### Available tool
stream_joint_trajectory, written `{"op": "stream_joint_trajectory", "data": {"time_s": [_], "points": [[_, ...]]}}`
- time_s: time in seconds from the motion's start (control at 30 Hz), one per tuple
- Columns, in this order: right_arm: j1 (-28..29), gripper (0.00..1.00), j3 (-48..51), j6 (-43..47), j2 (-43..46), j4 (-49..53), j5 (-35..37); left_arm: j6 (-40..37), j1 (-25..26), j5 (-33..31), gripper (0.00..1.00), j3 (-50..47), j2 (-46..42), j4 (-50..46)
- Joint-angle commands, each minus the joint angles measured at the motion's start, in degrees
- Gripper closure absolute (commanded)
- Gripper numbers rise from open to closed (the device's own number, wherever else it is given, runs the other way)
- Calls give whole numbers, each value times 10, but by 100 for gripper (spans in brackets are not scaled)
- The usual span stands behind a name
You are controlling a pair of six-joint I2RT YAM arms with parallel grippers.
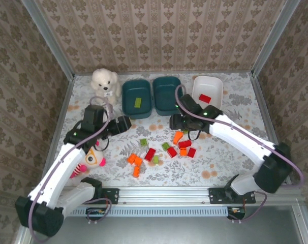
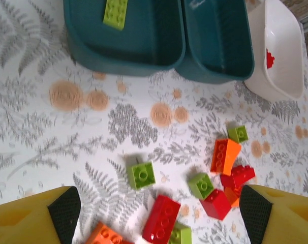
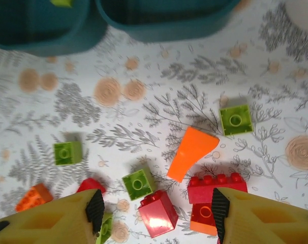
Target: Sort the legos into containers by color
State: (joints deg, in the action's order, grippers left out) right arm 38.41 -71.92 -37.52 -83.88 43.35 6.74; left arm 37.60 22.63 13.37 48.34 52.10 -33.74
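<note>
Two arms, left arm (image 1: 60, 170) and right arm (image 1: 245, 140): white shells, black joints (image 1: 39, 216) at elbow and wrist. Grey-lilac cables (image 1: 177, 97) looped alongside each. Small green light (image 1: 206, 108) near the right wrist. On the left hand (image 2: 160, 211), blocky yellow fingers (image 2: 22, 221) with black ribbed pads (image 2: 66, 209). Same yellow and black on the right hand (image 3: 157, 208).

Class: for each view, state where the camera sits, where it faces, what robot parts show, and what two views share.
Top external: above and behind the arms, looking down on the table; both arms, left gripper, right gripper.
Left wrist: on that wrist, facing down toward the teal tubs; yellow fingers bottom corners.
Right wrist: on that wrist, facing down at legos; yellow fingers below.
Both wrist views share the teal tubs.
</note>
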Motion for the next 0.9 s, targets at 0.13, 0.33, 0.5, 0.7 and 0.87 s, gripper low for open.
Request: {"op": "stream_joint_trajectory", "data": {"time_s": [0.13, 0.33, 0.5, 0.7, 0.87], "points": [[2, 41, -43, -94, -138, 49, -8, 60, 21, -9, 15, -64, -95, -2], [-14, 40, -48, -127, -200, 39, -19, 62, 31, -9, 15, -65, -105, -4], [-22, 41, -47, -148, -227, 37, -34, 59, 31, -10, 15, -63, -110, -7], [-23, 42, -53, -167, -253, 29, -44, 54, 31, -8, 15, -55, -106, -10], [-28, 50, -62, -174, -274, 21, -48, 50, 32, -7, 15, -52, -99, -8]]}}
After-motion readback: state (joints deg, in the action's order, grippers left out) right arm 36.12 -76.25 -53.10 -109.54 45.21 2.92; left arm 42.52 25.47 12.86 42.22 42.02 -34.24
